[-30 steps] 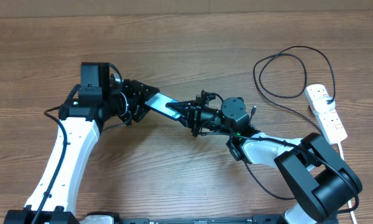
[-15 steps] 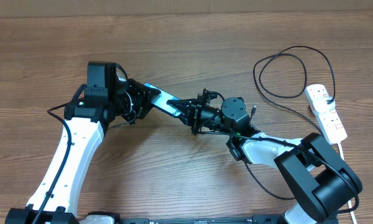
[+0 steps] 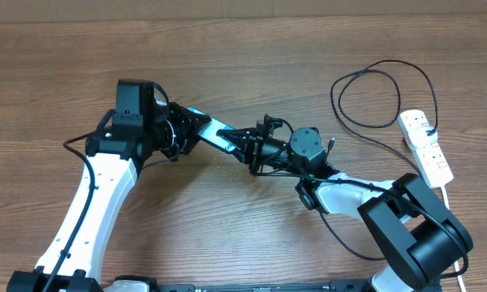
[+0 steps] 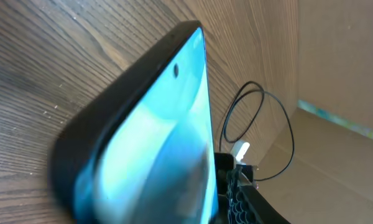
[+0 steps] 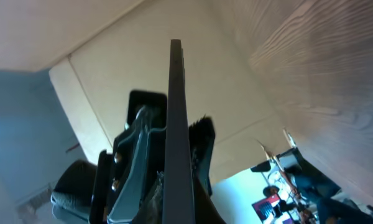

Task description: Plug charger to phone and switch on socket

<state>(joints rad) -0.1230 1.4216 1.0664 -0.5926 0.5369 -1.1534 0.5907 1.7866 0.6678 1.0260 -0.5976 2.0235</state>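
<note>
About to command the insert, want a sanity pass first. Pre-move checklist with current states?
1. Grip on phone: ok, right gripper clamps it, tilted.
2. Approach: not yet, right gripper is shut on the phone's end.
3. Is the plug held and lined up with the port: cannot tell, hidden in every view.
4. Slack in charger: ok, a loose loop lies on the table.
5. Is the socket switched on: cannot tell, too small to read; neither gripper is near it.
</note>
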